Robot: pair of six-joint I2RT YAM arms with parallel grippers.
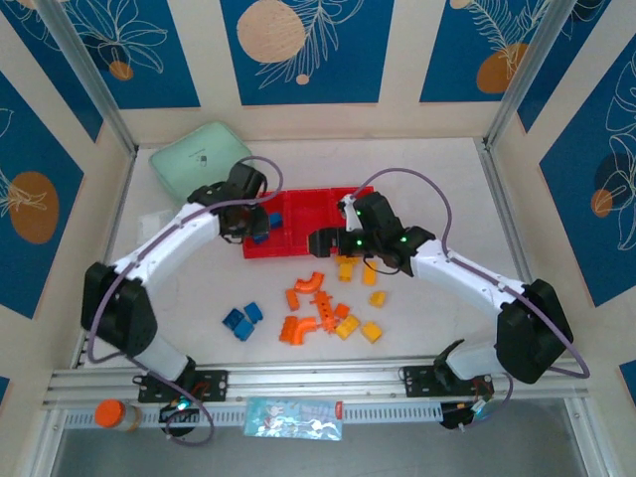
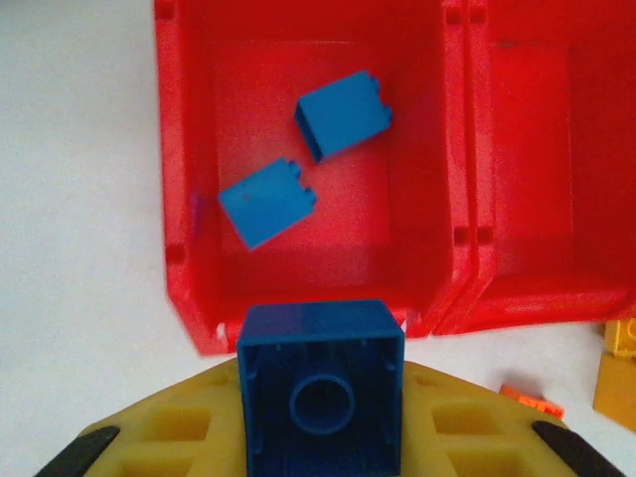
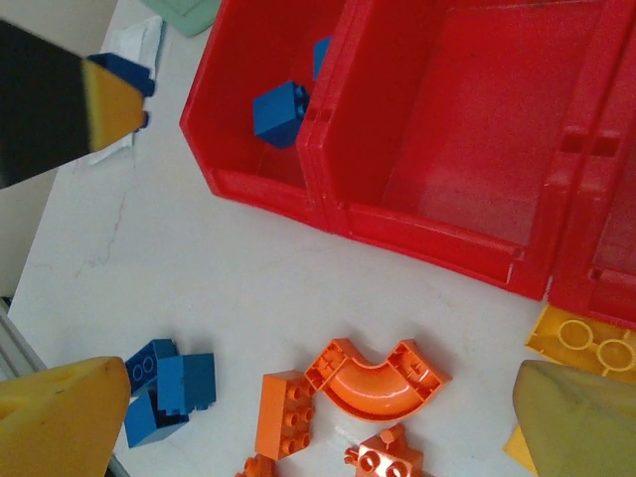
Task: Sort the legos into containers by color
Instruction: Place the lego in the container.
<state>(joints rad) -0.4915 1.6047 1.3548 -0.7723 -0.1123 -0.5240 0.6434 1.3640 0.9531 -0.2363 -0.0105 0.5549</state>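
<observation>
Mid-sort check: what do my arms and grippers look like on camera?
Both the left arm and right arm have white shells, black joints and a mauve cable looping alongside. Green lights dot the right wrist. The left gripper and right gripper are black, with yellow fingers.

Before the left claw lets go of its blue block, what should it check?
1. Blue square plastic block held in left claw: ok.
2. Block fully over red plastic tray, left compartment: cannot tell; it sits at the near wall.
3. That compartment holds only blue: two blue blocks, ok.
4. Bare floor there for another: ok.
5. Right claw apart from that compartment: ok.
</observation>
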